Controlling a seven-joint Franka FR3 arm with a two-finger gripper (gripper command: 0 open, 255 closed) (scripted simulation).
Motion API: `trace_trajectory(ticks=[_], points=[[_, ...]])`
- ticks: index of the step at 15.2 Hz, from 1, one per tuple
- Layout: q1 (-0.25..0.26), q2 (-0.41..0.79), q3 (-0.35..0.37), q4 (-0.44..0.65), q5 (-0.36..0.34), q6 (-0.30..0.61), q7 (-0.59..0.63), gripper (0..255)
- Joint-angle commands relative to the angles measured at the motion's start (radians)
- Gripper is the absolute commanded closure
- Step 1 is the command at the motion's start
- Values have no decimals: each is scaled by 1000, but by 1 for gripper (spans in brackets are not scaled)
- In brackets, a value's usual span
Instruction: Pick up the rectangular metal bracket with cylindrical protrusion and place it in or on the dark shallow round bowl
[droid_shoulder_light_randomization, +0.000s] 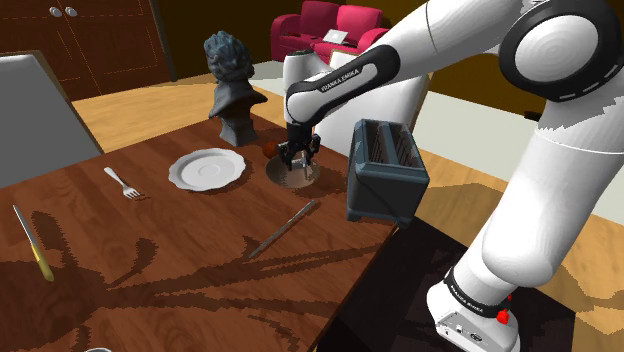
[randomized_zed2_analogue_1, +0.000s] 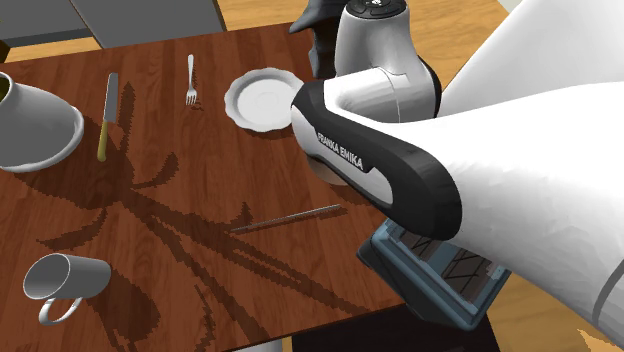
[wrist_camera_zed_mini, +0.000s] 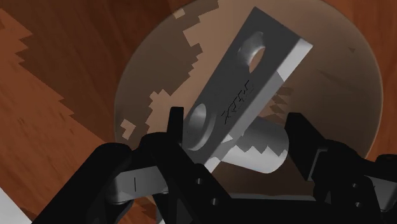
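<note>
This is a home: a dining spot open to a living room. A dark reddish wooden tabletop (droid_shoulder_light_randomization: 200, 262) is laid as for a meal, with a white scalloped round plate (droid_shoulder_light_randomization: 207, 169), a silver metal fork (droid_shoulder_light_randomization: 122, 183), a yellow-handled table knife (droid_shoulder_light_randomization: 33, 244), a white mug (randomized_zed2_analogue_1: 62, 279) standing upright and a dark blue-grey two-slot toaster (droid_shoulder_light_randomization: 388, 175). A dark grey bust (droid_shoulder_light_randomization: 232, 88) stands there as decoration. Beyond lie a light wood floor (droid_shoulder_light_randomization: 130, 112), a crimson cushioned sofa (droid_shoulder_light_randomization: 335, 28) and dark brown panelled cabinet doors (droid_shoulder_light_randomization: 90, 40).

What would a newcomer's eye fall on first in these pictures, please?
The big white Franka arm reaches over the wooden table, its tool clasping a grey metal bracket, tilted, above the shallow round bowl. Near the bowl stand a dark bust and a slate-blue toaster at the table's edge.
</note>
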Motion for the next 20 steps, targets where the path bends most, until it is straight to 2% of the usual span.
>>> trace_trajectory(ticks=[1, 3, 4, 9, 13, 20], points=[[0, 0, 0, 0, 0, 0, 0, 255], [0, 0, 0, 0, 0, 0, 0, 255], [0, 0, 0, 0, 0, 0, 0, 0], [0, 0, 0, 0, 0, 0, 0, 0], [1, -55, 3, 64, 13, -118, -8, 0], [1, -55, 3, 64, 13, -118, -8, 0]])
